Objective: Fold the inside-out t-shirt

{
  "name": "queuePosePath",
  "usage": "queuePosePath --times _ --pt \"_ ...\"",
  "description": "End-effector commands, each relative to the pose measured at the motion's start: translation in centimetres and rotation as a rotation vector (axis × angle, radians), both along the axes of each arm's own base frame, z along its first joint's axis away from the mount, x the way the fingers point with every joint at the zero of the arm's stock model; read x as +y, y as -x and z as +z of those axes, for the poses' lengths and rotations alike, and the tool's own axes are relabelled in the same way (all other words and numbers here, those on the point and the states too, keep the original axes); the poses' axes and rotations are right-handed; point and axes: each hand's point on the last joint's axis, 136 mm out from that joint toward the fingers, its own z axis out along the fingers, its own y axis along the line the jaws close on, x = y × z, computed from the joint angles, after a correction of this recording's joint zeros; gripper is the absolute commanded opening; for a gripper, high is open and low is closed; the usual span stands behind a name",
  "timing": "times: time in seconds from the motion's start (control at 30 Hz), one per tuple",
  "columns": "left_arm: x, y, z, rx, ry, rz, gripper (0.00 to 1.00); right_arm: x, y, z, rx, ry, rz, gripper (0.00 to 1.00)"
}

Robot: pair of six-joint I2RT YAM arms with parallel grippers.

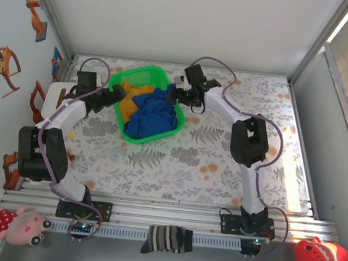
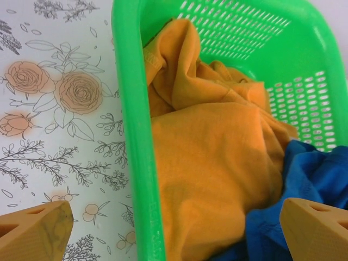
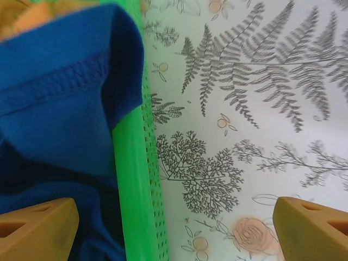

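Observation:
The royal-blue inside-out t-shirt (image 1: 152,117) lies crumpled in a green basket (image 1: 143,75), spilling toward its right rim, with a mustard-yellow garment (image 1: 130,94) beside it. My left gripper (image 1: 117,93) hangs open over the basket's left rim (image 2: 133,147), one finger outside, the other above the blue cloth (image 2: 310,174) and yellow cloth (image 2: 212,157). My right gripper (image 1: 176,94) is open astride the right rim (image 3: 130,174); its left fingertip (image 3: 38,228) sits over a stitched blue hem (image 3: 60,103), the other over bare tabletop. Neither holds anything.
The basket stands at the back, left of centre, on the floral table cover (image 1: 207,165). A dark striped sock (image 1: 167,239) lies on the front rail. A pink doll (image 1: 18,225) and a red plush toy (image 1: 321,258) sit at the front corners.

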Motion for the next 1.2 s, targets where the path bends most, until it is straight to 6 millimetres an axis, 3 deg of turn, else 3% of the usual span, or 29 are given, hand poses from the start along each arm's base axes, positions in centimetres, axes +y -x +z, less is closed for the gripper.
queuePosePath --times 0.0,0.13,0.23,0.3,0.47,0.6,0.67,0.73,0.8,0.87,0.93,1.03,1.17 --pt "-0.2 1.2 1.2 -0.011 0.042 0.025 0.97 -0.6 -0.3 -2.5 0.04 0.103 -0.039 0.89" --pt "-0.6 2.2 1.7 -0.009 0.075 0.026 0.97 -3.2 -2.0 -3.2 0.005 0.207 -0.155 0.83" --pt "-0.6 3.1 2.4 -0.022 0.075 0.019 0.97 -6.6 -2.6 -2.7 -0.023 0.27 -0.235 0.69" --pt "-0.6 3.8 2.8 -0.039 0.069 0.014 0.97 -9.4 -2.8 -1.9 -0.043 0.295 -0.285 0.57" --pt "-0.6 5.2 3.9 -0.067 0.066 -0.006 0.97 -17.2 -2.5 -0.5 -0.063 0.327 -0.361 0.49" --pt "-0.9 5.9 5.0 -0.093 0.078 -0.022 0.97 -25.0 -1.6 -0.2 -0.045 0.406 -0.419 0.51" --pt "-1.0 6.2 5.6 -0.11 0.088 -0.027 0.97 -29.4 -1.2 0.1 -0.028 0.421 -0.469 0.59" --pt "-1.2 6.4 6.0 -0.12 0.099 -0.033 0.97 -32.6 -0.8 1.2 -0.015 0.402 -0.525 0.72" --pt "-1.4 6.5 6.2 -0.121 0.111 -0.043 0.97 -34.2 -0.7 3.6 -0.047 0.347 -0.569 0.75" --pt "-1.6 6.6 6.4 -0.12 0.121 -0.051 0.97 -34.0 -0.4 7.5 -0.119 0.288 -0.583 0.77" --pt "-1.9 6.7 6.5 -0.117 0.131 -0.06 0.97 -32.0 -0.3 10.5 -0.17 0.177 -0.57 0.76" --pt "-1.9 6.8 6.5 -0.118 0.132 -0.062 0.97 -26.5 -0.1 12.9 -0.204 0.067 -0.488 0.75" --pt "-1.9 6.6 6.1 -0.107 0.133 -0.055 0.97 -15.9 -0.4 13.0 -0.215 0.011 -0.316 0.74"
